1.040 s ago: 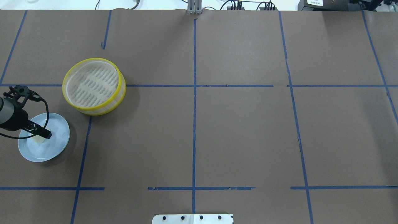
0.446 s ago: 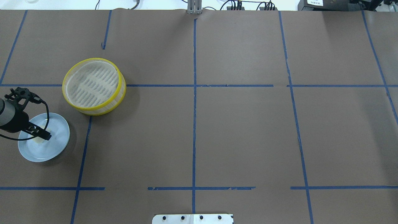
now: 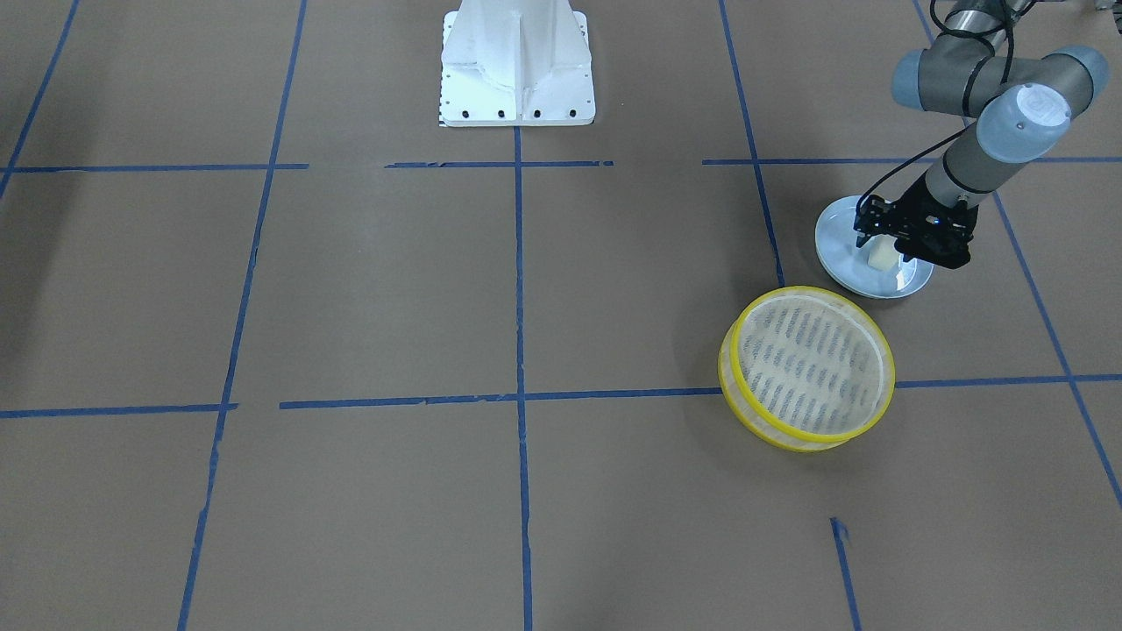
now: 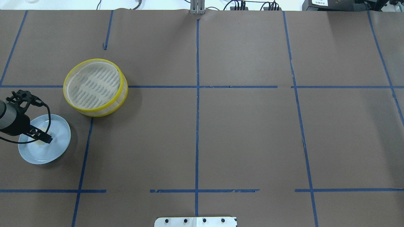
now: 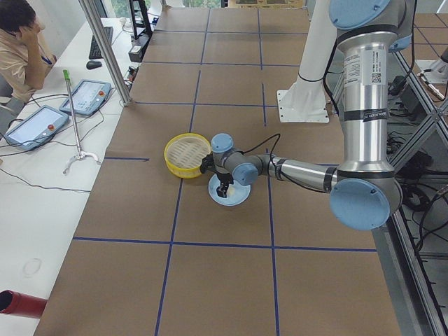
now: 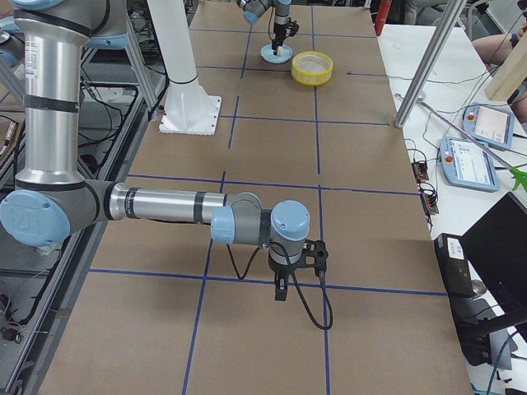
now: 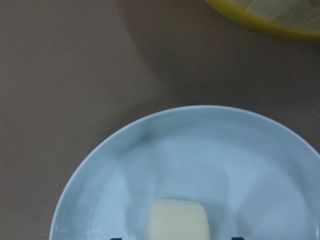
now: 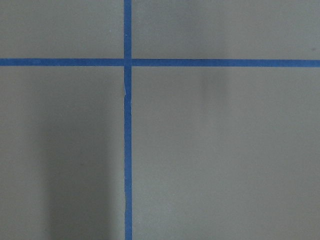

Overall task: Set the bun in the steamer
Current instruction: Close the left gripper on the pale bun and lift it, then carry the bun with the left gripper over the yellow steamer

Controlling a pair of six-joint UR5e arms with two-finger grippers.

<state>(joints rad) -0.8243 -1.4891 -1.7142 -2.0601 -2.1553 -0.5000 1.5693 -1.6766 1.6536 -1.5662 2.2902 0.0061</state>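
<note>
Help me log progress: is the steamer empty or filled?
Empty. The steamer shows a bare slatted bottom in the overhead view; the bun lies on the blue plate, outside it.

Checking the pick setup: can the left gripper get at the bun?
Probably yes: the left gripper hangs right over the bun on the plate, jaws apart either side, nothing between.

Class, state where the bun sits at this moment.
Left wrist view, low centre: the bun lies on the pale blue plate, near the steamer.
</note>
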